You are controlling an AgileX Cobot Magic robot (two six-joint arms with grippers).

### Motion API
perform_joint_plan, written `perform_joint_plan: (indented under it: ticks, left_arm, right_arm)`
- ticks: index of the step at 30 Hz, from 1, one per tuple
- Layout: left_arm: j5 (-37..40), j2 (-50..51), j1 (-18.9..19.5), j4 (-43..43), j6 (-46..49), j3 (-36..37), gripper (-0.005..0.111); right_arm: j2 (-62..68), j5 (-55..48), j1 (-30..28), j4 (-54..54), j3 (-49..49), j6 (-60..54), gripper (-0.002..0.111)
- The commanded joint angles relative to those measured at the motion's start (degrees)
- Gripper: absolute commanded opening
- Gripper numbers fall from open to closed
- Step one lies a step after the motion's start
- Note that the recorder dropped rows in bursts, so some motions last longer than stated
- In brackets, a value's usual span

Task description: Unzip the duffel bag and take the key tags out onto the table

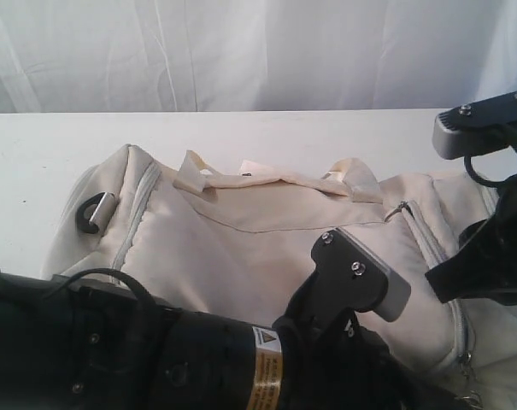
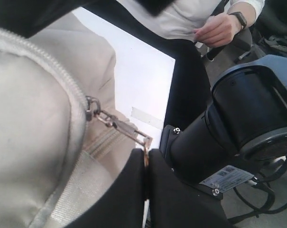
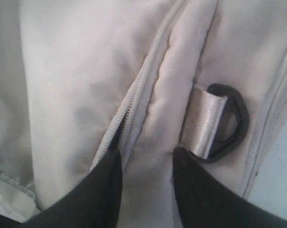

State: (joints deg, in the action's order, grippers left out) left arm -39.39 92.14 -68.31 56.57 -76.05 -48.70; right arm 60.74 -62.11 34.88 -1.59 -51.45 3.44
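The cream duffel bag [image 1: 241, 248] lies zipped on the white table [image 1: 44, 145], its webbing handles [image 1: 267, 181] flopped on top. My left gripper [image 2: 146, 159] is shut on the metal zipper pull [image 2: 129, 129], drawn taut from the slider [image 2: 91, 109] at the bag's near right end. In the exterior view that gripper's fingers are out of frame. My right gripper [image 3: 145, 154] is part open over the bag fabric beside the grey zipper [image 3: 129, 109], close to a black D-ring [image 3: 228, 121]; it shows at the bag's right end [image 1: 450, 278]. The key tags are out of view.
A white curtain [image 1: 241, 51] hangs behind the table. Another D-ring [image 1: 94, 212] sits at the bag's left end. In the left wrist view a seated person [image 2: 214, 23] is just past the table edge, beside the other arm's black housing [image 2: 243, 118].
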Motion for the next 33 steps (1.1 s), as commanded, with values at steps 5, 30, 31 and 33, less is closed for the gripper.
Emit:
perform_joint_plan:
  ticks: [5, 30, 31, 33]
  left_arm:
    - [1.3, -0.8, -0.4, 3.1, -0.4, -0.1, 0.000]
    - [3.8, -0.8, -0.4, 4.0, -0.4, -0.1, 0.000]
    - [3.5, -0.8, -0.4, 4.0, -0.4, -0.1, 0.000]
    - [3.0, -0.8, -0.4, 4.0, -0.4, -0.1, 0.000]
  right_arm:
    - [-0.1, -0.8, 0.0, 2.0, -0.5, -0.2, 0.053]
    - [-4.5, -0.5, 0.0, 16.0, 2.1, -0.7, 0.052]
    - [-4.5, -0.5, 0.0, 16.0, 2.6, -1.1, 0.052]
    - [-4.5, -0.3, 0.0, 16.0, 3.6, -1.1, 0.052]
